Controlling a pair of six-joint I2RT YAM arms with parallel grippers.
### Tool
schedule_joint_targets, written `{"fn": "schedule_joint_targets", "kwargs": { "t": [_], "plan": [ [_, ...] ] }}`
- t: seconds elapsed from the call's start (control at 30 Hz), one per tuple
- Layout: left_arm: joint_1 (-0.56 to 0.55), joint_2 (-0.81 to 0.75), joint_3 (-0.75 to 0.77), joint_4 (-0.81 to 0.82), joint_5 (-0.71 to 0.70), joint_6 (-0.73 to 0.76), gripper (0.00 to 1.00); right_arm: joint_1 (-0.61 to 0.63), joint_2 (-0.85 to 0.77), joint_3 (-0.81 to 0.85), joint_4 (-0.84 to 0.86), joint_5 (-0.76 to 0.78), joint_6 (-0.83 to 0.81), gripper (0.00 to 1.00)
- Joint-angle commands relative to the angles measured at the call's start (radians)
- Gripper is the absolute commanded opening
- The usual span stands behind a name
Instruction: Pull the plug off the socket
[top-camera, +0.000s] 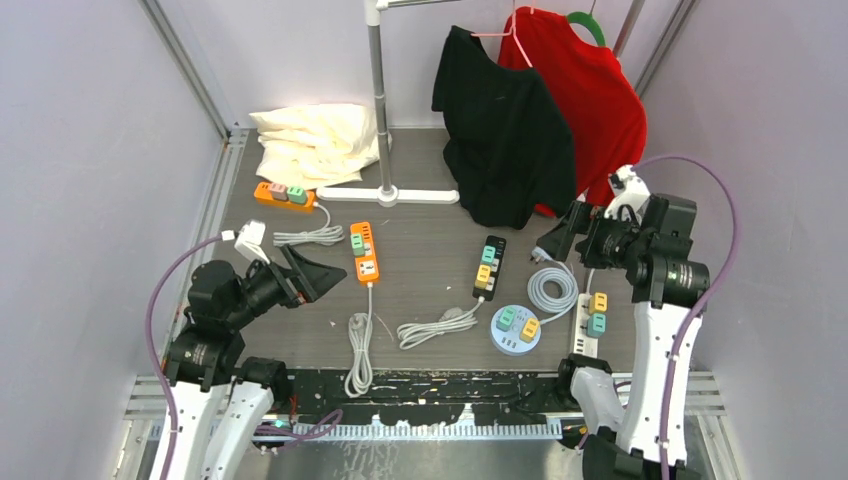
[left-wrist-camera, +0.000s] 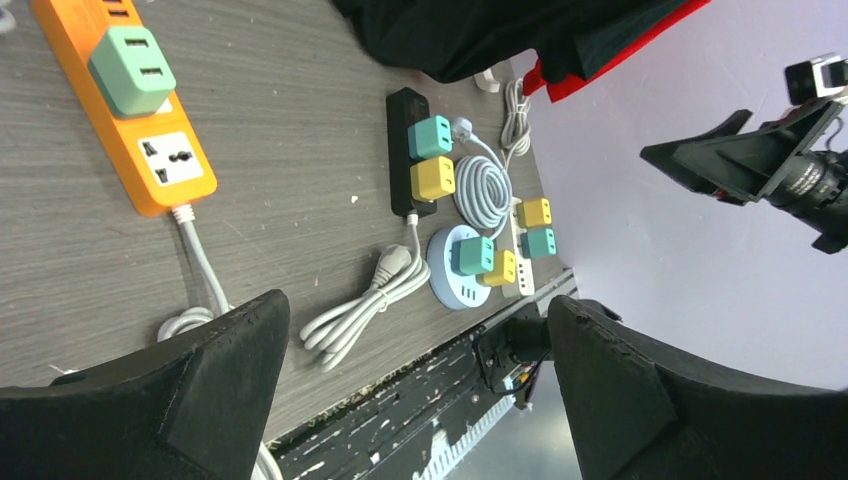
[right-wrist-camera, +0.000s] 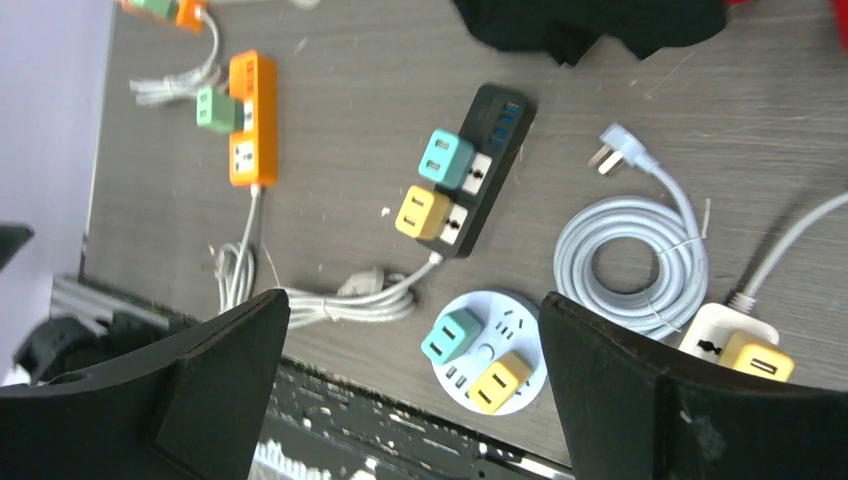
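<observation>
From above: the left hand (top-camera: 320, 275) hangs over the left side of the dark wood-grain table (top-camera: 430, 215), spread to its widest with nothing in it. The right hand (top-camera: 562, 235) is up by the right edge, gaping just as wide and just as bare.

Now the sockets and their loads. The long orange power strip (top-camera: 364, 254) at mid-table carries one green cube plug (top-camera: 357, 242). The black power strip (top-camera: 489, 267) to its right holds a teal cube plug (top-camera: 489, 254) and a yellow cube plug (top-camera: 483, 273). The round white socket hub (top-camera: 515, 330) near the front edge has a teal and a yellow one too. So does the white power strip (top-camera: 590, 322) along the right edge. A short orange strip (top-camera: 284, 194) sits toward the far left corner, with pink and green plugs on it.

Left wrist view: the black fingers (left-wrist-camera: 170, 400) stand well apart. The green cube plug (left-wrist-camera: 132, 68) sits square in the long orange power strip (left-wrist-camera: 150, 160), with an open socket right next to it.

Right wrist view: the fingers (right-wrist-camera: 650, 400) are wide here too, and the black power strip (right-wrist-camera: 490, 130) lies beyond them with both plugs seated side by side. A coiled grey cable (right-wrist-camera: 625, 250) lies between it and the white power strip (right-wrist-camera: 712, 328), its white pin plug (right-wrist-camera: 612, 150) loose on the table. A hanging black shirt (right-wrist-camera: 590, 25) drapes just beyond the black strip's far end.
</observation>
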Motion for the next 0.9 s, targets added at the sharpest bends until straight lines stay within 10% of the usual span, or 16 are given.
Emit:
{"fn": "schedule_joint_targets", "kwargs": {
  "t": [0.0, 0.5, 0.87],
  "plan": [
    [-0.004, -0.008, -0.059, 0.117, 0.061, -0.060, 1.00, 0.007, 0.035, -0.040, -0.034, -0.136, -0.229, 1.00],
    [-0.017, 0.244, -0.152, 0.059, -0.141, 0.015, 0.92, 0.007, 0.192, -0.228, 0.131, -0.165, -0.302, 1.00],
    [-0.424, 0.554, 0.080, -0.096, -0.897, -0.018, 0.90, 0.008, 0.122, -0.293, 0.188, -0.172, -0.332, 1.00]
  ]
}}
